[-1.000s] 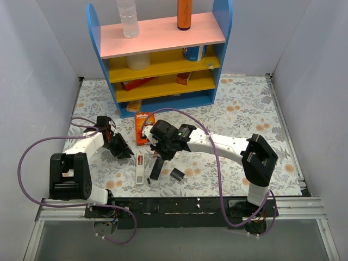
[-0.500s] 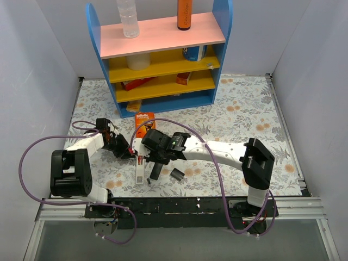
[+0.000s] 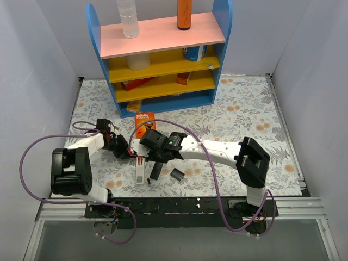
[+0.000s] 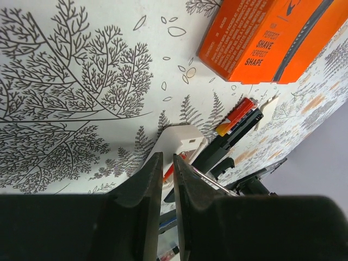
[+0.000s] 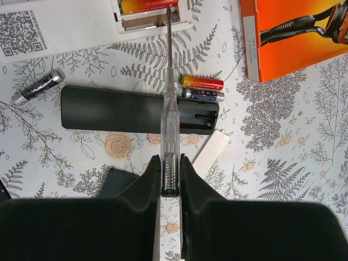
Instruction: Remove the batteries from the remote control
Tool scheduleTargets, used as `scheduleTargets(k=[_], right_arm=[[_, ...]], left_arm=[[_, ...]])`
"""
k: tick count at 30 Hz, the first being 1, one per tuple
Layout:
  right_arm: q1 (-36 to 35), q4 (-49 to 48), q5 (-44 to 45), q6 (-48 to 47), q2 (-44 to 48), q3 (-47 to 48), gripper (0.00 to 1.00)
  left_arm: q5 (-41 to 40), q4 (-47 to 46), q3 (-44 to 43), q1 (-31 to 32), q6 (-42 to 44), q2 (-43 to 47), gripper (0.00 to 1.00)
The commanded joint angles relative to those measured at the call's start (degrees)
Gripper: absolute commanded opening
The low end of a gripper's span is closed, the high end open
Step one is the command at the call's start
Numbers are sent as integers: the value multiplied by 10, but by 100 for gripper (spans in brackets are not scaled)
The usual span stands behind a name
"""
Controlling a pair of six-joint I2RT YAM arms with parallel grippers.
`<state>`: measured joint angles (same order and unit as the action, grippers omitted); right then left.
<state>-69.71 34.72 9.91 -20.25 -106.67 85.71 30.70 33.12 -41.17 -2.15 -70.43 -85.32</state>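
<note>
1. We judge this a prying step: the screwdriver (image 5: 169, 109) tip sits at the open bay of the white remote (image 5: 81, 22), top of the right wrist frame, where 1 red-orange battery (image 5: 147, 5) lies. Lever gently under its end.
2. The second battery (image 5: 202, 82) lies on the worktop (image 5: 283, 163) beside the black remote (image 5: 109, 109), centre frame.
3. The right tool (image 5: 169, 160) pinches the screwdriver handle.
4. The left tool (image 4: 168, 174) is nearly pressed together, gripping nothing visible.

Floral-print table (image 3: 244, 114), carrying blue shelf unit (image 3: 168, 101), orange razor package (image 3: 144, 126), white remote (image 3: 141, 171), black remote (image 5: 109, 109) beside red-orange battery (image 5: 202, 82), black cover (image 3: 177, 174)
</note>
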Motion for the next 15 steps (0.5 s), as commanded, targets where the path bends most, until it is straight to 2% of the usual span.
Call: scheduleTargets(k=[1,15], right_arm=[[0,0,9,-12,-6,34,1],[-2,13,13,-14,-24,46,1]], left_arm=[[12,-12,5,0,6,2,13],[13,-13,7,0,6,2,11]])
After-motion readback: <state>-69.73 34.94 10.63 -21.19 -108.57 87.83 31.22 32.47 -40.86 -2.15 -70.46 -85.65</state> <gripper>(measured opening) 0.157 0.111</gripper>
